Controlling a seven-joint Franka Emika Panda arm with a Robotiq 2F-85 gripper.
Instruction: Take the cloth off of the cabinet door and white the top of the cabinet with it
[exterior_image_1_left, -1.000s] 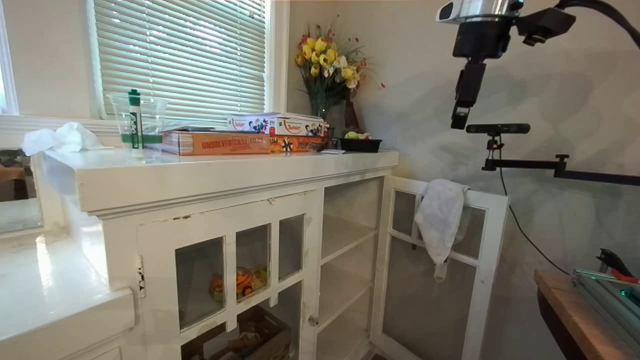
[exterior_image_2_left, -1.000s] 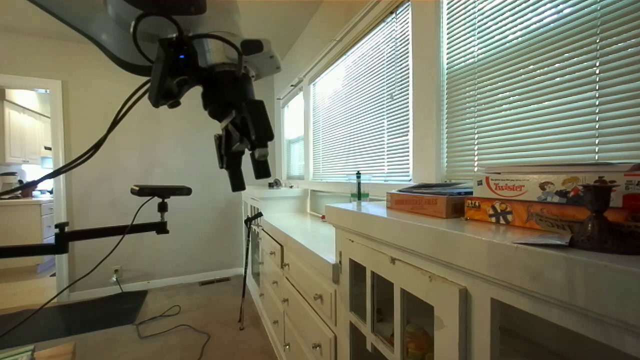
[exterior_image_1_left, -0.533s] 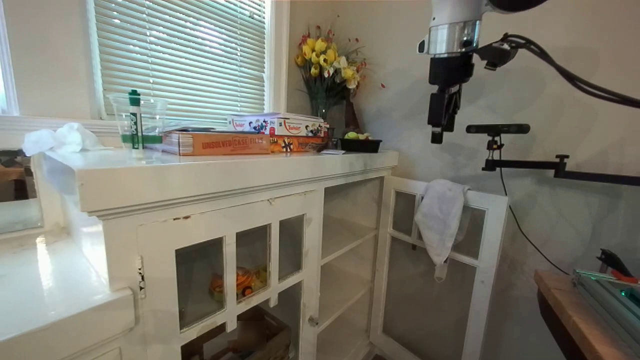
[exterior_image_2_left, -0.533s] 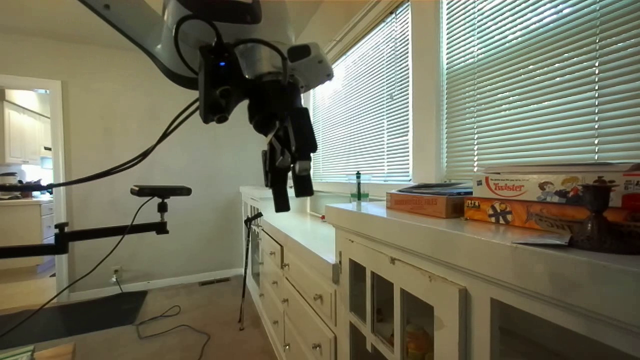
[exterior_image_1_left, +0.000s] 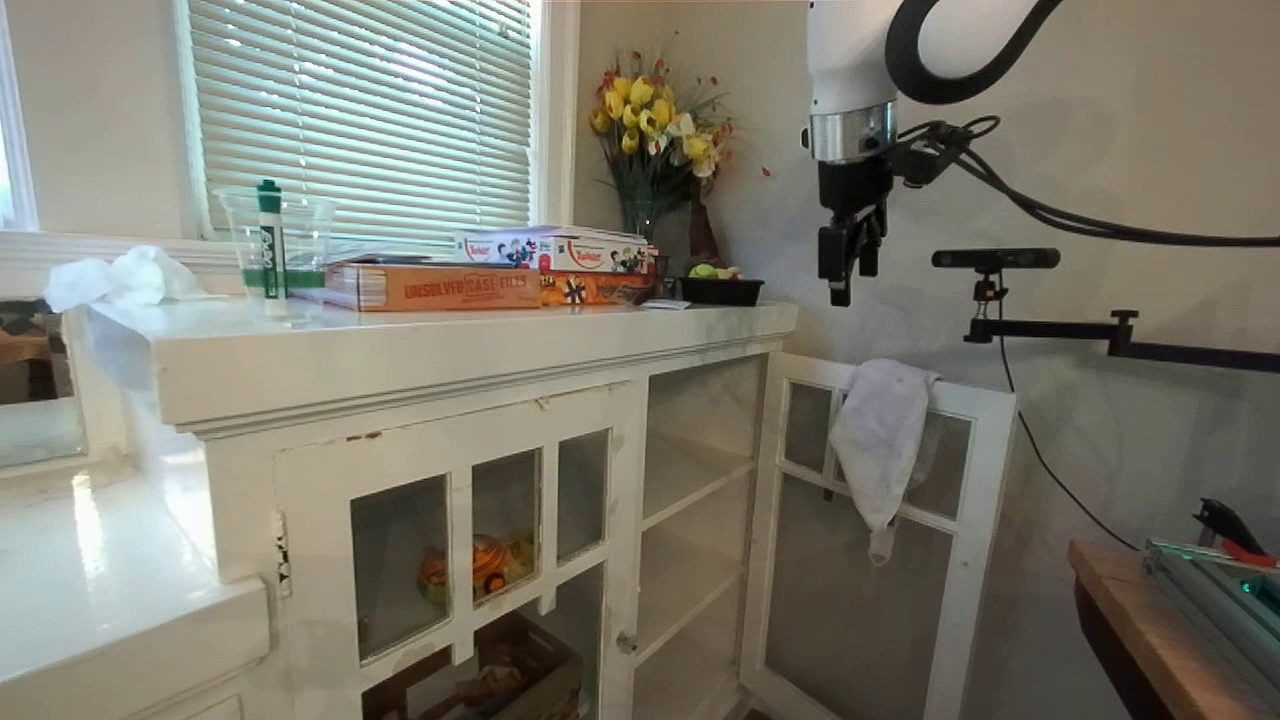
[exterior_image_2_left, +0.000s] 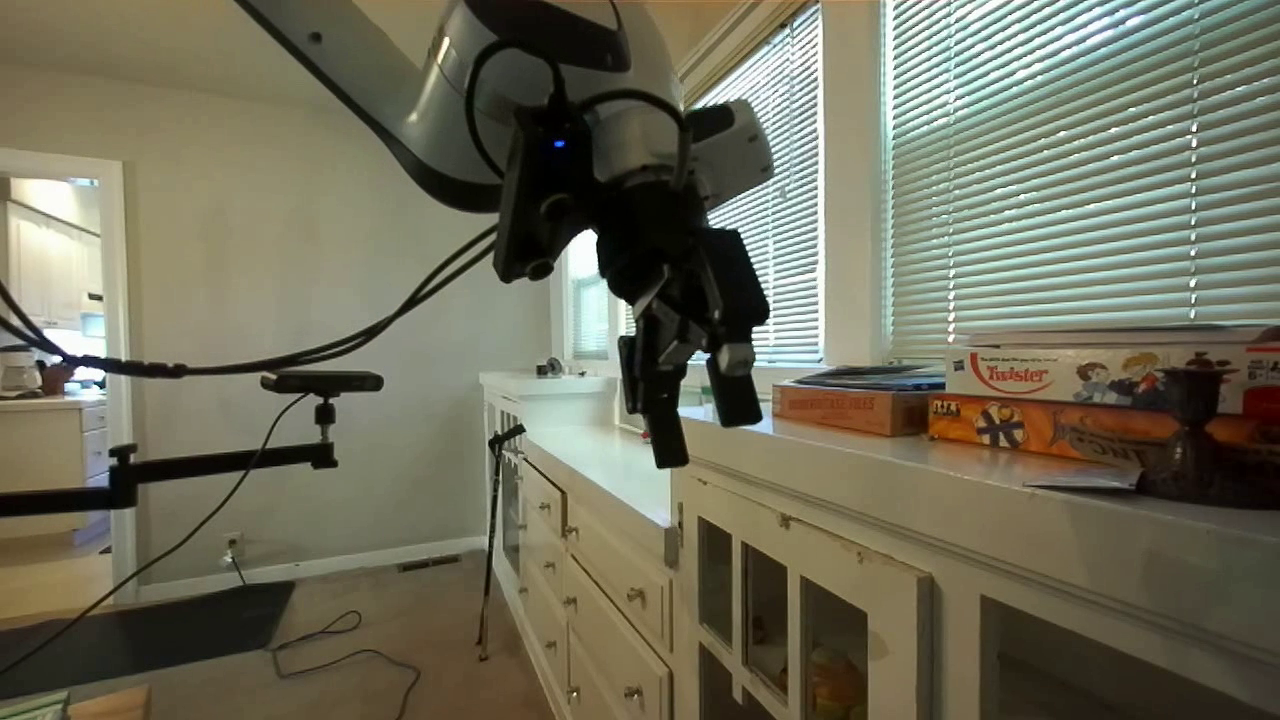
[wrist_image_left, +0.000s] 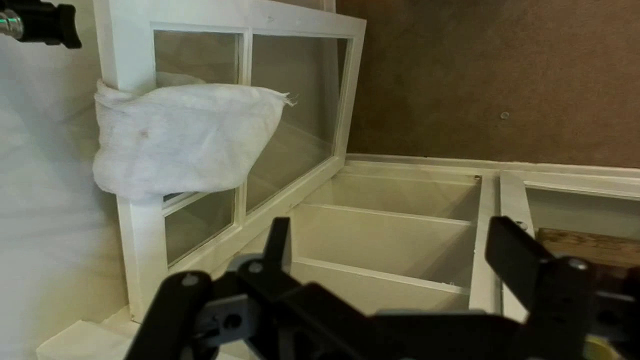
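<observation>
One limp white fabric cloth (wrist_image_left: 185, 140) hangs over a white-framed, glass-paned cabinet door (exterior_image_1_left: 963, 580)

The black two-fingered gripper (wrist_image_left: 392, 240) has its jaws wide apart; in the wrist view the cloth lies at ten o'clock from it. In an exterior view, the gripper hangs near twelve o'clock from the cloth, while on the large white-painted wooden cabinet (exterior_image_1_left: 470, 352) an orange-brown cardboard box (exterior_image_1_left: 460, 288) sits between nine and ten.

Home interior
Board games (exterior_image_2_left: 1060, 382), flowers (exterior_image_1_left: 648, 120), window blinds (exterior_image_1_left: 360, 110); in an exterior view, kitchen (exterior_image_2_left: 48, 450) through doorway (exterior_image_2_left: 112, 300) at nine o'clock.
</observation>
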